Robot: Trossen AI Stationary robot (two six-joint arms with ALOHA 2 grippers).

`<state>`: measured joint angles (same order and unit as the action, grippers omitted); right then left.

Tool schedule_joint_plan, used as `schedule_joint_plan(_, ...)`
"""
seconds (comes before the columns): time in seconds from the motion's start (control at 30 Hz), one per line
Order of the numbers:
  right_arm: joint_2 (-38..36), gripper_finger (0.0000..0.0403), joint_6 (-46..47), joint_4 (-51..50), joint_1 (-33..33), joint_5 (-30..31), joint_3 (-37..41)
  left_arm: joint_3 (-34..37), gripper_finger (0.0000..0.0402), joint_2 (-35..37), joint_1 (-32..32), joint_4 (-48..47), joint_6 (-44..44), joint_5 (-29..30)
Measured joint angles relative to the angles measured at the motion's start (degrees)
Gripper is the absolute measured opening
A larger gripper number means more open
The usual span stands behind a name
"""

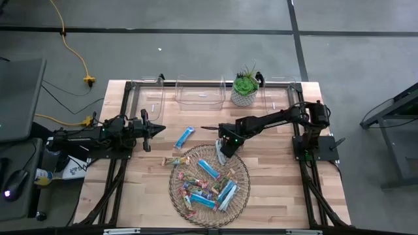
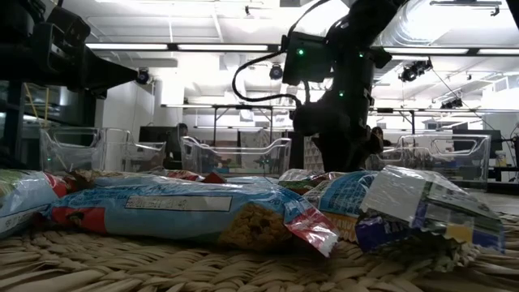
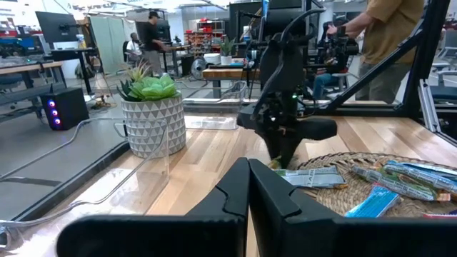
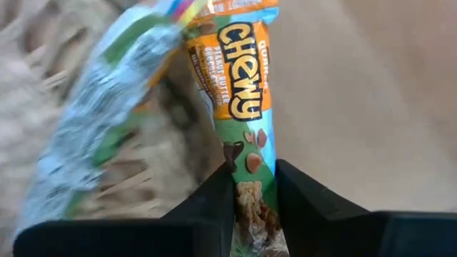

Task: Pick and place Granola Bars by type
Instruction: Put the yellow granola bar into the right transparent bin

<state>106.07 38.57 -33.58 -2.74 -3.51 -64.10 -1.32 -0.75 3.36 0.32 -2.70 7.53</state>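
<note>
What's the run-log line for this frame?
right gripper: shut on Chewy bar, at basket rim | left gripper: shut, waiting at table's left

Woven basket (image 1: 177, 196) at the table's (image 1: 281, 189) front centre, holding most granola bars (image 1: 209, 169); one bar (image 1: 185, 137) lies on the table behind it and another (image 1: 175, 160) apparently at its left rim. Potted plant (image 1: 245, 89) and clear bins (image 1: 199, 93) line the rear edge. Right gripper (image 1: 222, 156) over the basket's rear rim; left gripper (image 1: 157, 130) left of the basket.
</note>
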Motion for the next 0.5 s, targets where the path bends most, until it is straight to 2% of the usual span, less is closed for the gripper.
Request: schedule_joint_plan(0.5,-7.5,0.0078,0.0,0.7,-2.8,-0.2,-0.2,0.0,0.0003,0.0,0.0,0.0,0.0,0.0)
